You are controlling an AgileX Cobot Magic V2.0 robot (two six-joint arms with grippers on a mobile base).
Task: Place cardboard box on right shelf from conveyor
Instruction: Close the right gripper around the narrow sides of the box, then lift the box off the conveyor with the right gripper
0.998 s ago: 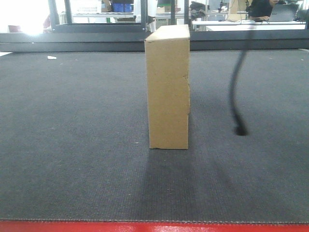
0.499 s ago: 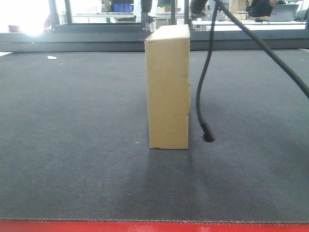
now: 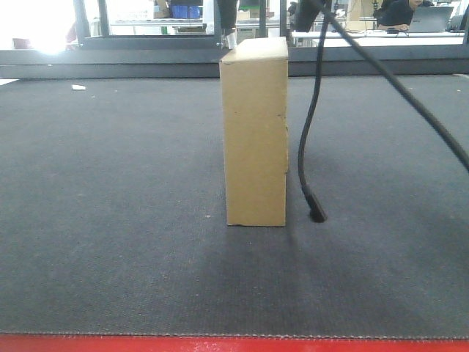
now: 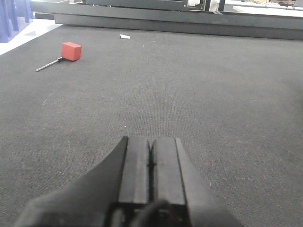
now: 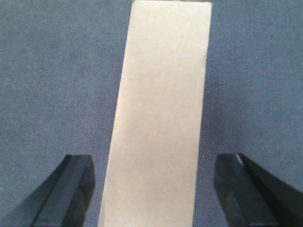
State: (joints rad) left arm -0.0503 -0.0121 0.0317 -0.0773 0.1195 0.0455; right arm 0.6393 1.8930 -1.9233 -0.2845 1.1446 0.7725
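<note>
Quick update from us: the loose black cable (image 3: 316, 73) has swung in from the right. Its plug end now hangs low, just beside the right face of the box. The slim, plain tan-brown cardboard box (image 3: 255, 132) hasn't budged at all. It's standing upright on its narrow edge on the wide dark grey woven conveyor belt (image 3: 110, 220) with the red front edge.

Starting on the left, the left gripper (image 4: 150, 146) sits low over the belt with its two black pads pressed flat together and nothing between them. Well ahead of it and off to its left there's a small red block (image 4: 71, 50) lying on the belt, with a thin metal rod (image 4: 49, 65) sticking out of it. Further ahead still, a little left of the gripper's line, is a white scrap (image 4: 124, 36).

Moving right, the right gripper (image 5: 155, 163) is looking straight down on the box's top face with its jaws spread wide. One black finger (image 5: 71, 189) is off the left side of the box and the other is off the right side. We can see strips of belt between each finger and the cardboard, so it's straddling the box without touching it. In the front view, dark shapes at the top edge flank the box's top on either side.
</note>
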